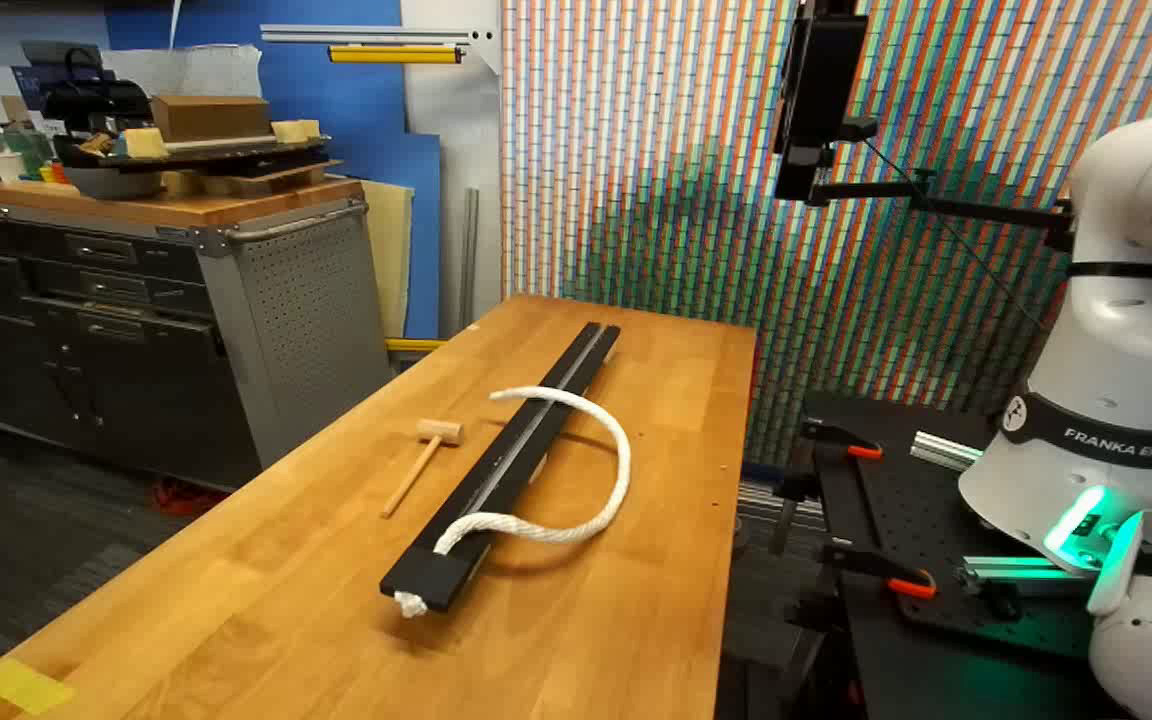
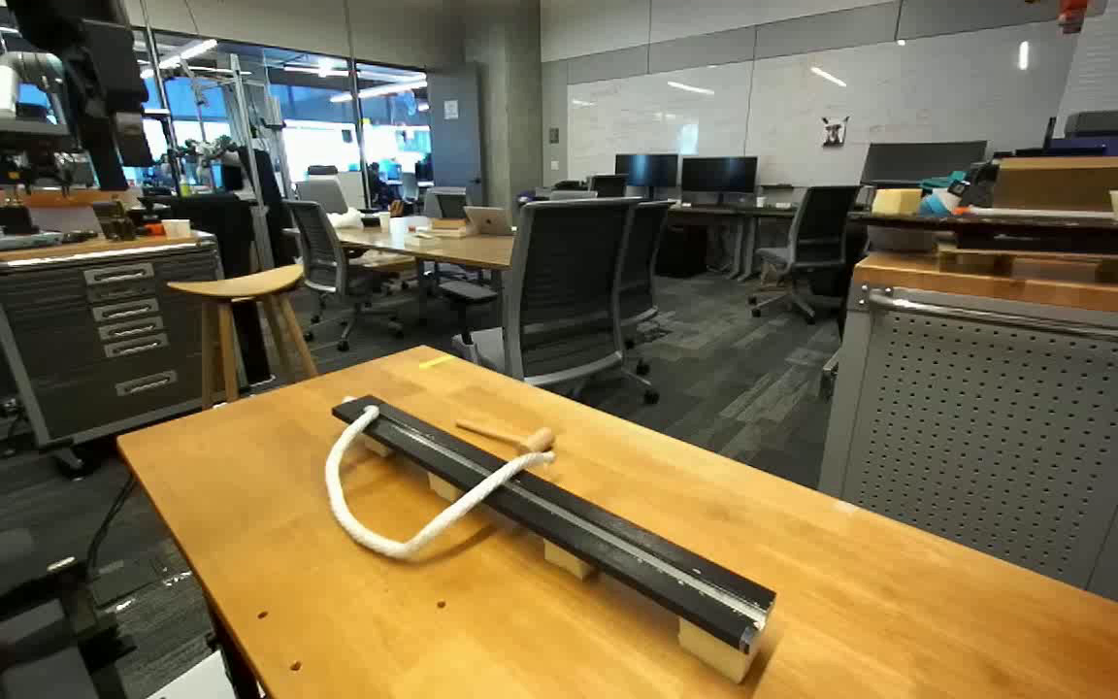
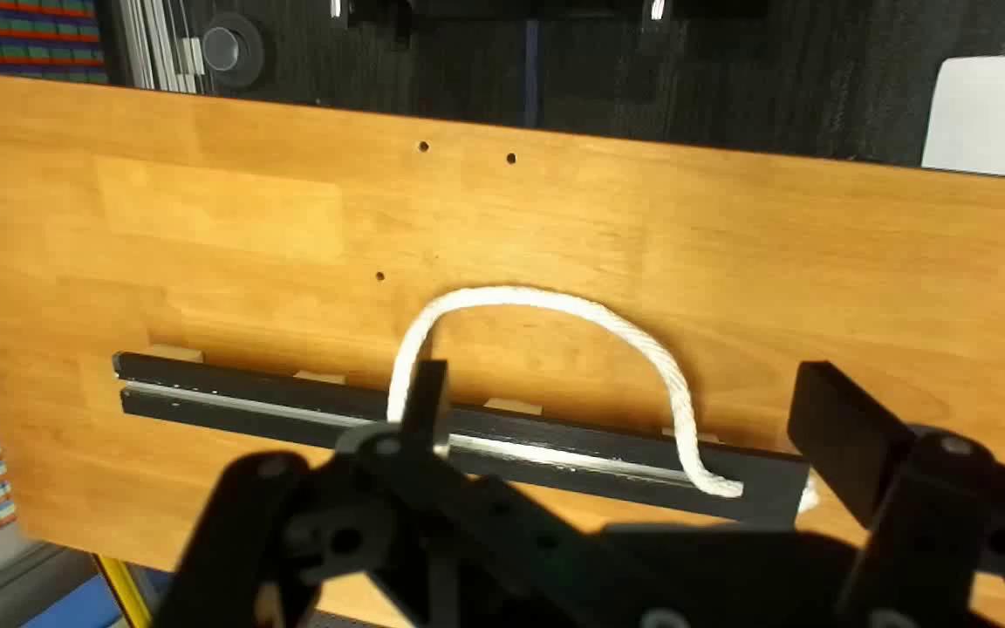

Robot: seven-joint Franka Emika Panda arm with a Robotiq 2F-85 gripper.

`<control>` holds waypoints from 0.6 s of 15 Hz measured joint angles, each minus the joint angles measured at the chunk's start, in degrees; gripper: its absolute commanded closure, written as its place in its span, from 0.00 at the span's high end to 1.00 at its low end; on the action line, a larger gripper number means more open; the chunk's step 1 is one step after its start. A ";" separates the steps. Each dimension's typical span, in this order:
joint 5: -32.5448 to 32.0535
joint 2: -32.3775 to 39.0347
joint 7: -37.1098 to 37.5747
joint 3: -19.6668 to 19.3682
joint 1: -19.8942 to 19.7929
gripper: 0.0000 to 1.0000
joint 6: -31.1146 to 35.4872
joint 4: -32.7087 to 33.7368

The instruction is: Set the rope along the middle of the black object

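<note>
White rope (image 3: 511, 296), bowed out from black bar (image 3: 572, 436), well below the jaws, jaws spread wide

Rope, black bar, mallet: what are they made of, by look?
Rope: likely twisted fibre, matte white, going by its diagonal ridges; cotton or synthetic unclear.
Black bar: perhaps painted wood or plastic, dark low-sheen finish with pale flecks; its silvery groove looks metallic, given the wrist-view glint.
Mallet: probably bare wood, pale tan, no paint visible.
</note>
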 measured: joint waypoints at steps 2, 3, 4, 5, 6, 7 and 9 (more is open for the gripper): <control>0.00 -0.06 0.00 0.00 0.00 1.00 0.07 0.43; 0.00 -0.14 0.00 0.00 0.00 1.00 0.07 0.62; 0.00 -0.15 0.00 0.00 0.00 1.00 0.07 0.71; 0.00 -0.15 0.00 0.00 0.00 1.00 0.07 0.73; 0.00 -0.15 0.00 0.00 0.00 1.00 0.07 0.73; 0.00 -0.15 0.00 0.00 0.00 1.00 0.07 0.73; 0.00 -0.15 0.00 0.00 0.00 1.00 0.07 0.73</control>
